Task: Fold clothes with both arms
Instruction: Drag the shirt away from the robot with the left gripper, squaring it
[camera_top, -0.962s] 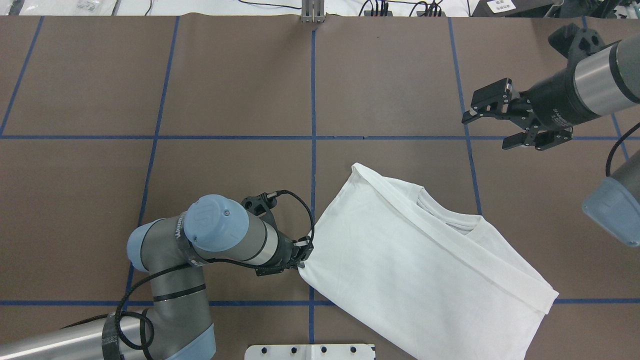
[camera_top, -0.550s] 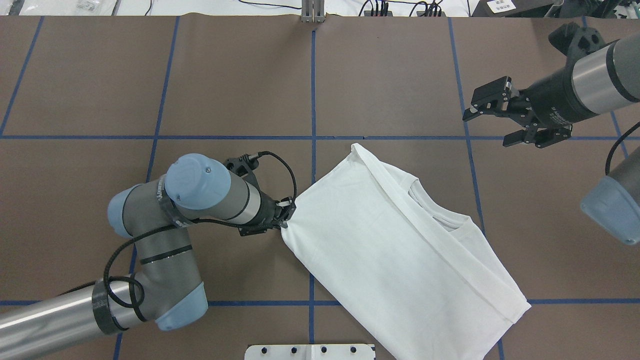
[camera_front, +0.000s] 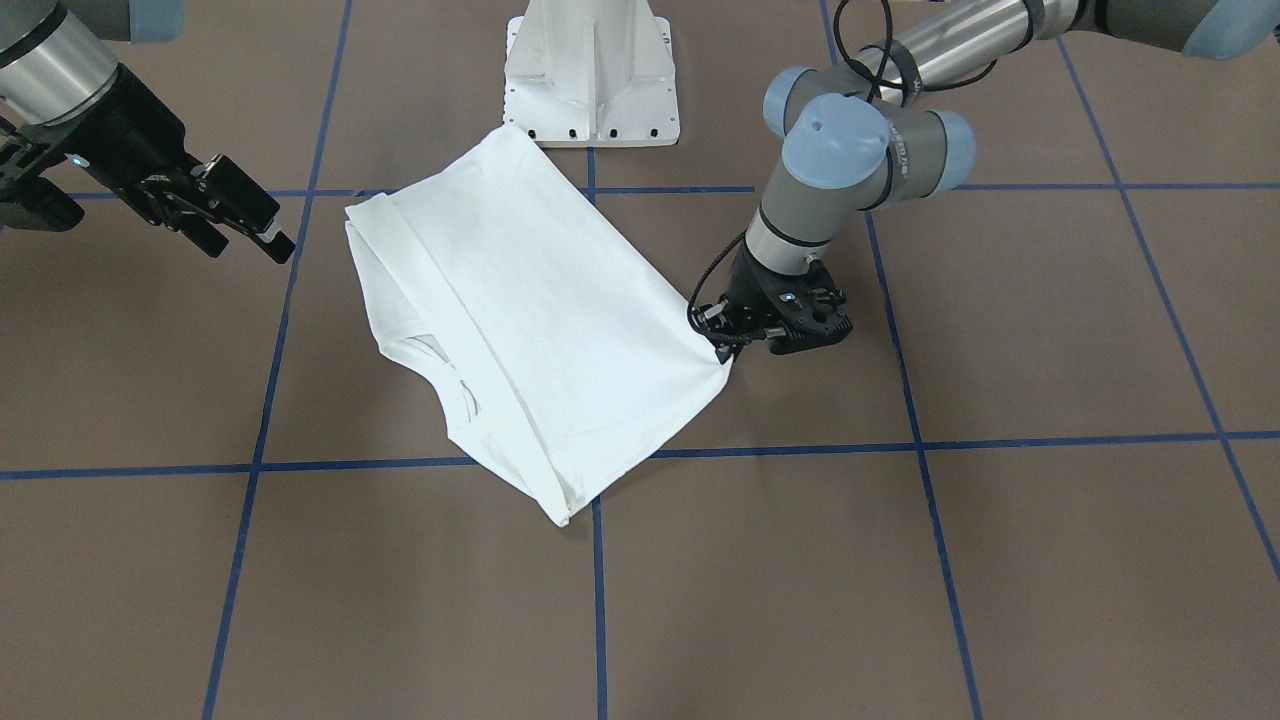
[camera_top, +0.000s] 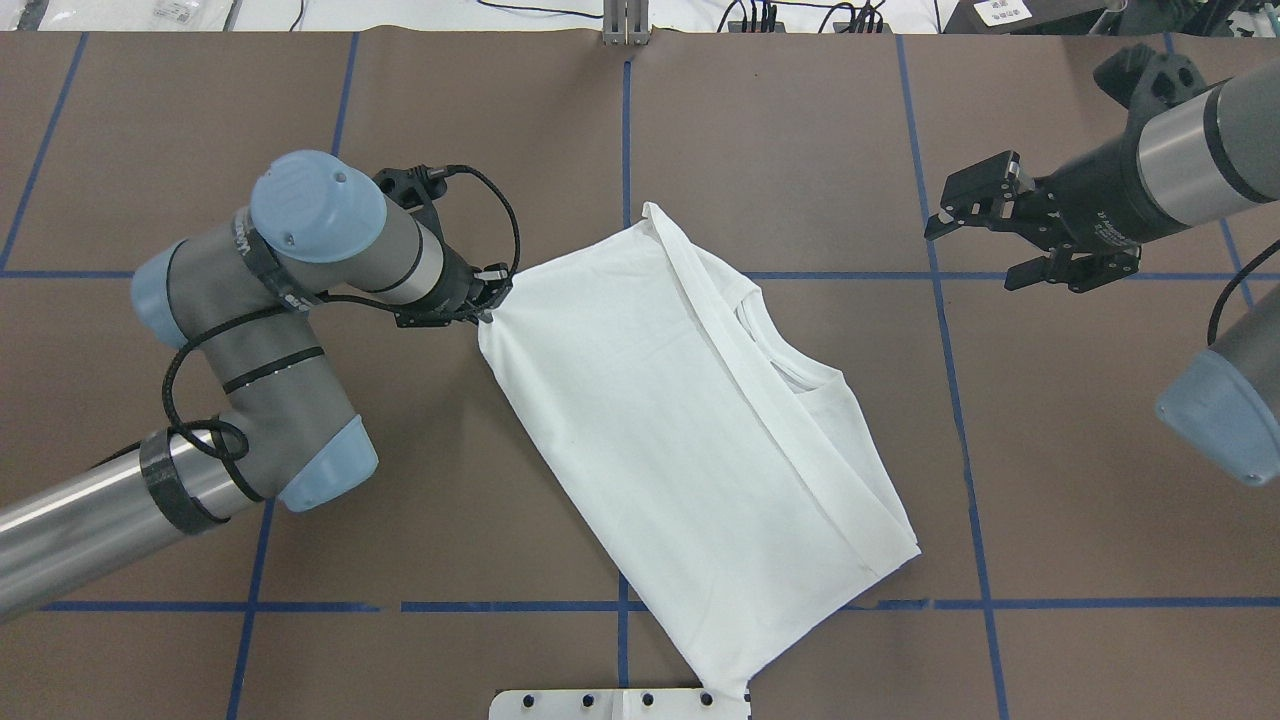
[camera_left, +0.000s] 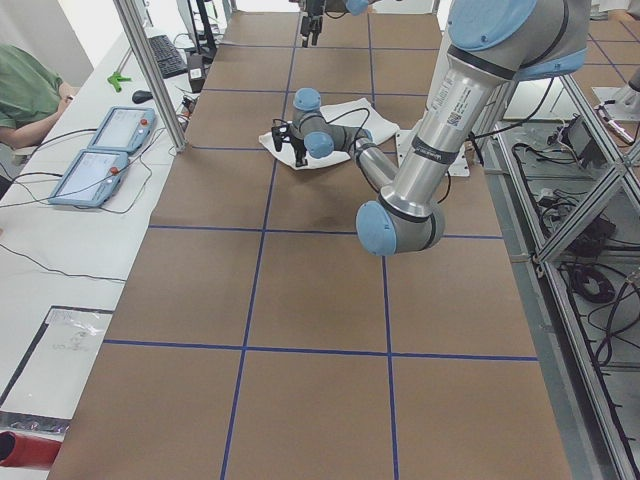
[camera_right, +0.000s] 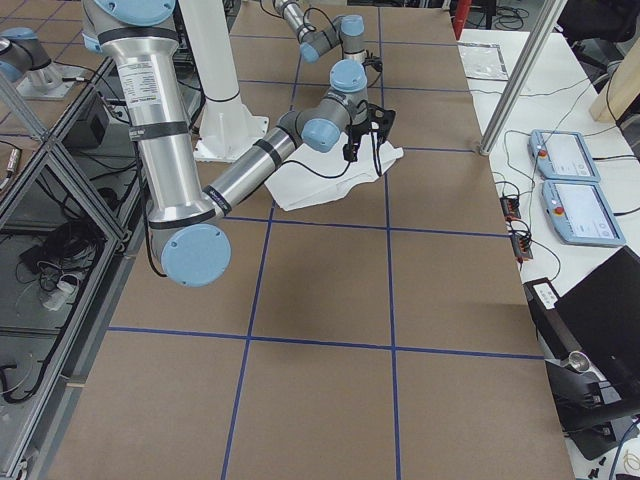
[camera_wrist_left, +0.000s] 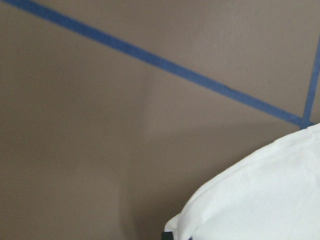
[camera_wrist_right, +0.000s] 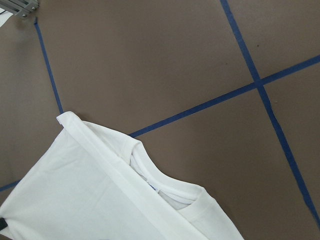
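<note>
Overhead exterior: T-shirt (camera_top: 680, 420) corner is clamped in left pincer (camera_top: 487, 312), right pincer (camera_top: 972, 258) apart and empty; folded layers could be skewed by a one-sided pull.

Folded white T-shirt (camera_top: 680, 420), collar-side up, askew

Lower right: white T-shirt (camera_wrist_left: 260, 195), its rounded edge running up and to the right from the left claw (camera_wrist_left: 168, 235). The claw shows only as a black sliver at the bottom edge, touching the cloth's corner; grip can't be judged here. Brown table (camera_wrist_left: 85, 150) ahead and left of the claw. Blue tape line (camera_wrist_left: 150, 56) runs diagonally well ahead and meets a second tape line (camera_wrist_left: 311, 85) ahead-right, just beyond the shirt. Soft shadow along the cloth edge
</note>
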